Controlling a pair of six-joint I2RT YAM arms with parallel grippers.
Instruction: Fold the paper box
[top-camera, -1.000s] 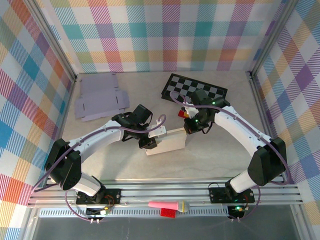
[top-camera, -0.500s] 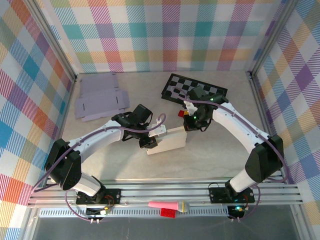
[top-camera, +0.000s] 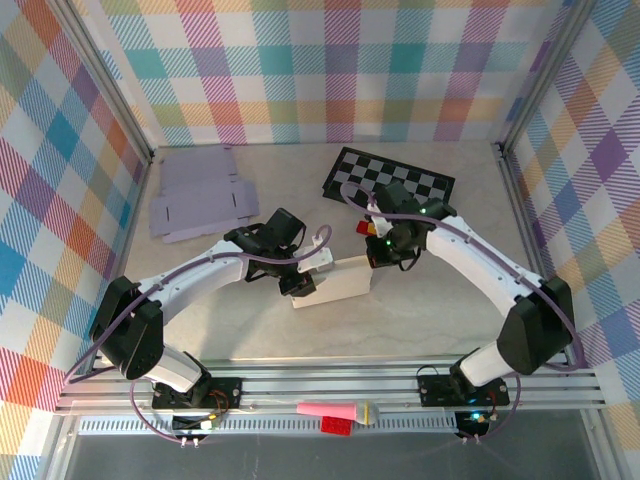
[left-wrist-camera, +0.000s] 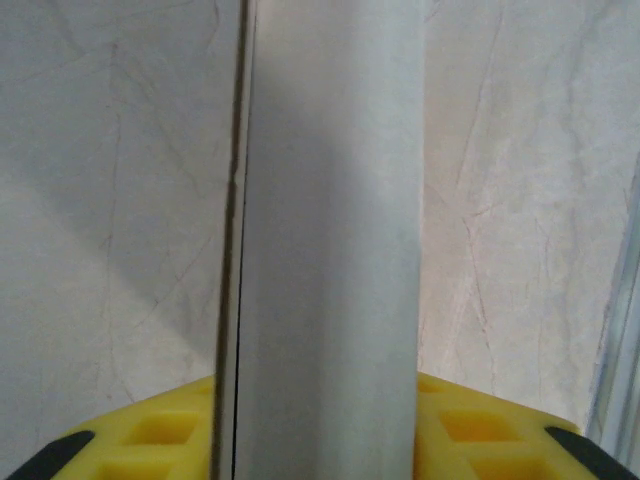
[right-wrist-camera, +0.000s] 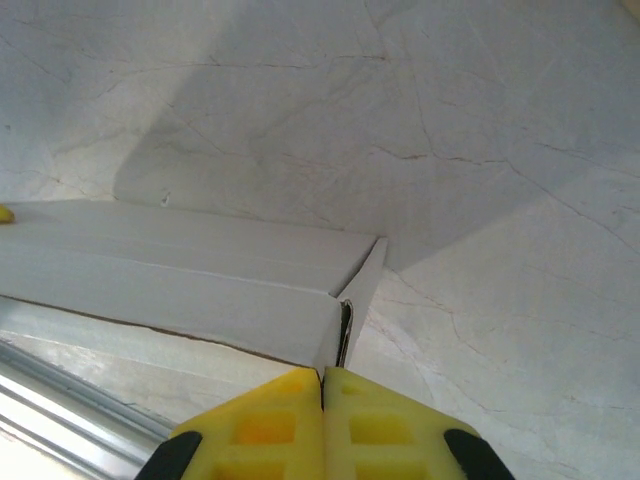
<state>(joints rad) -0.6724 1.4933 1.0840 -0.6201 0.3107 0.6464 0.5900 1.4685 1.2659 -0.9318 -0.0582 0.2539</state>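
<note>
While the right pincer (right-wrist-camera: 323, 388) is closed by the paper box (top-camera: 342, 280), left pincer (top-camera: 298, 285) straddles it, grip unclear.

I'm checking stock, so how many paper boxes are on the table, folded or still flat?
2. A white box sits in the centre, partly folded. A flat lavender blank lies at the far left. More sheets may be stacked in that flat pile.
</note>
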